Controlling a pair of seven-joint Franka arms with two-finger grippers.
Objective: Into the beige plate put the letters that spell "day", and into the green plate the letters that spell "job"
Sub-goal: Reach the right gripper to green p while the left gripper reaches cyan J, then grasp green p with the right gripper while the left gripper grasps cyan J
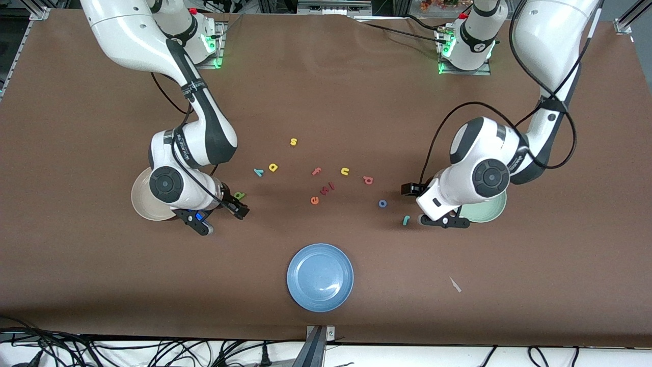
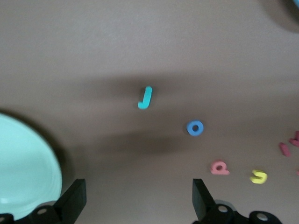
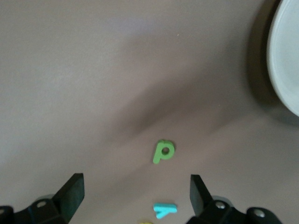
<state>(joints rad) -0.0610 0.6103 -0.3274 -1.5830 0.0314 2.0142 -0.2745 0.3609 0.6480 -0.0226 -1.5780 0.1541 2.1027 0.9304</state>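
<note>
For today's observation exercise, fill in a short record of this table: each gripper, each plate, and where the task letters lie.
left gripper: open, empty, beside the green plate
right gripper: open, empty, beside the beige plate
teal j: on the table near the left gripper
blue o: on the table
olive-green letter: by the right gripper
plates: no letters seen in them
blue plate: nearest the front camera

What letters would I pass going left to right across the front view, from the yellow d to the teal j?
Yellow d → yellow s → orange-red e → three red letters → yellow u → pinkish-red b → blue o → teal j.
</note>
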